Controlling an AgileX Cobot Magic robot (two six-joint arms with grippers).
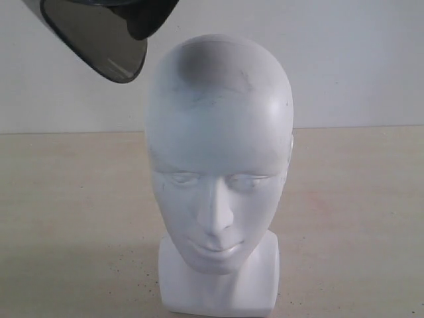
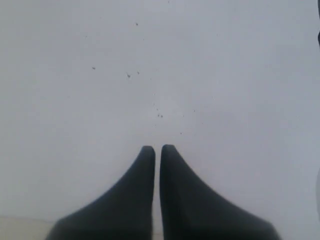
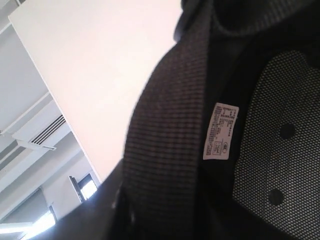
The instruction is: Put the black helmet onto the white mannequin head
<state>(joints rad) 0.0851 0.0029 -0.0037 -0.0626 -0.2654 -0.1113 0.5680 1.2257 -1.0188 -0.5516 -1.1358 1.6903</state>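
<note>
The white mannequin head [image 1: 218, 152] stands upright on its blocky neck base, facing the exterior camera. The black helmet [image 1: 151, 16] hangs in the air at the top left of that view, mostly cut off by the frame. Its smoky visor [image 1: 99, 43] slants down close beside the head's crown. The right wrist view is filled by the helmet's inside: a woven chin strap [image 3: 165, 130], a white label [image 3: 220, 131] and dotted mesh lining [image 3: 280, 135]. The right gripper holds the helmet, with its fingers hidden. My left gripper [image 2: 157, 148] is shut on nothing, in front of a plain white surface.
The head stands on a light beige tabletop [image 1: 66, 199] with a white wall [image 1: 344, 59] behind it. The right wrist view also catches a ceiling with vents and a window beyond the helmet's rim.
</note>
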